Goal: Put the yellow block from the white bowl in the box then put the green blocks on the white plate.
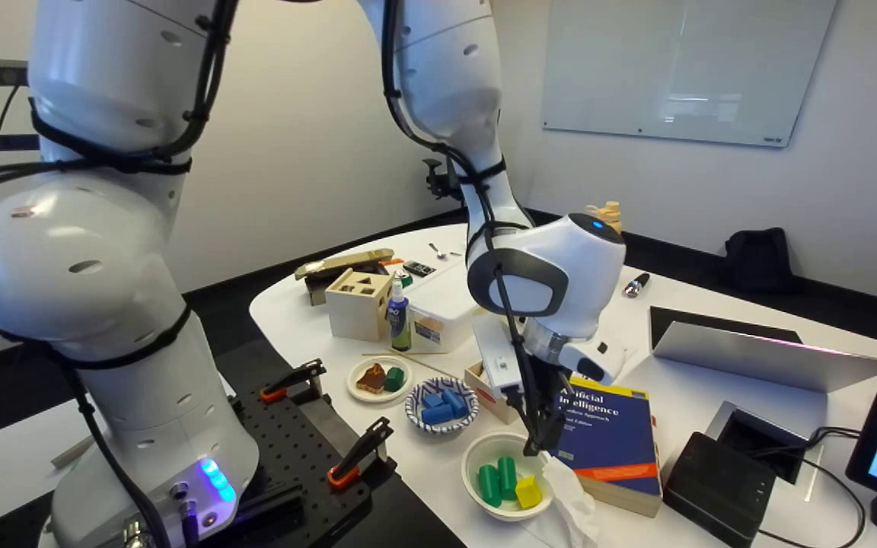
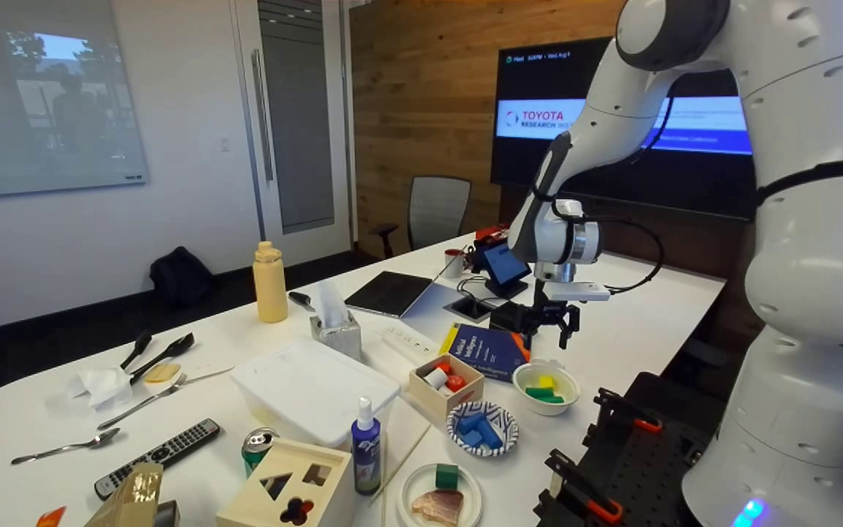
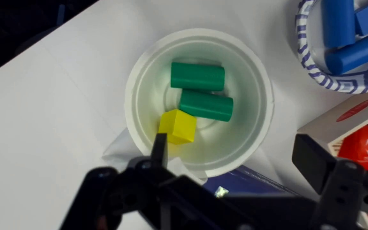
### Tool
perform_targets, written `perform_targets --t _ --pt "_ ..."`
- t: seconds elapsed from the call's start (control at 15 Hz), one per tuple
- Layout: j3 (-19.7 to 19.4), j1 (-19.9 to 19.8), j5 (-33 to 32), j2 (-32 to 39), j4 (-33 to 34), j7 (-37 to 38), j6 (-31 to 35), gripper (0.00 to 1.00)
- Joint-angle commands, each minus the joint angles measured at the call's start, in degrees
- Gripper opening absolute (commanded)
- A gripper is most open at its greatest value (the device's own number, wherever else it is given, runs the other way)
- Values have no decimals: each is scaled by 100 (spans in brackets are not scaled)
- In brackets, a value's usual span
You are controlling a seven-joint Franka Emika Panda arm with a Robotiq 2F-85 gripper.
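My gripper (image 3: 232,150) gapes wide near the bowl (image 3: 246,78).
Inside, the yellow block (image 3: 178,127) sits beside two green blocks (image 3: 198,76); a tissue (image 1: 572,498) crowds the rim, the book (image 1: 606,426) and a dish (image 3: 345,85) of blue blocks (image 3: 339,24) close by. A brownish piece (image 2: 438,505) and a dark green piece (image 2: 446,476) occupy the plate (image 2: 416,480).

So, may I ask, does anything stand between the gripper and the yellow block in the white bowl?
Nothing visible stands between the open gripper and the yellow block. However, a green block lies close beside it, and the rim of the white bowl surrounds both. A white tissue lies at that rim.
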Motion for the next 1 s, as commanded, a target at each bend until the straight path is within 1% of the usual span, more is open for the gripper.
perform_targets --t 0.0,0.27,0.4,0.67,0.93 --pt "166 -355 -70 676 578 178 -11 100" --pt "179 -492 -144 1107 835 325 12 100" --pt "201 -498 -149 1272 920 384 26 100" --pt "234 -436 -164 1444 1032 631 -33 100" --pt "124 -337 -249 1537 1085 919 -31 100"
